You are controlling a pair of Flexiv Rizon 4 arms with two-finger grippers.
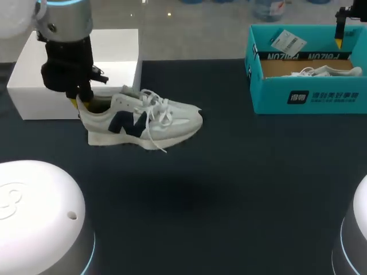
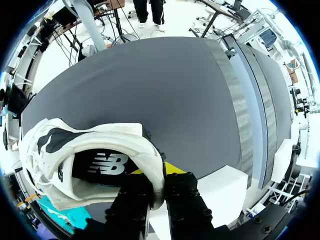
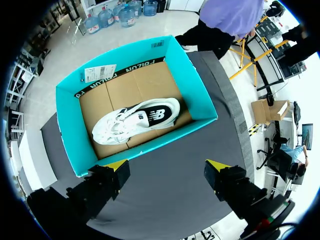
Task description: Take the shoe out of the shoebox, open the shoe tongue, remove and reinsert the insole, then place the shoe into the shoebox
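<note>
Head view: the shoe (image 1: 140, 117), white with a dark letter on its side and loose white laces, sits left of the middle over the desk (image 1: 229, 189), toe pointing toward the shoebox (image 1: 307, 94). Its sole hangs well above the desk. The left fingers (image 1: 73, 103) come down onto its heel from above.

In the left wrist view the left fingers (image 2: 174, 168) are clamped on the heel rim of the shoe (image 2: 107, 145), one inside the opening and one outside; the dark lining with a white logo shows inside.

Just behind the shoe's heel stands a white box (image 1: 114, 48) at the desk's far left.

The teal shoebox stands open at the far right, well apart from the shoe. A second shoe (image 3: 135, 117) lies on the brown cardboard floor of the shoebox (image 3: 192, 82).

The right fingers (image 3: 107, 180) hang above the desk just beside the box's near wall, spread wide apart and holding nothing. In the head view the right fingers (image 1: 339, 34) show above the box's far right corner.
</note>
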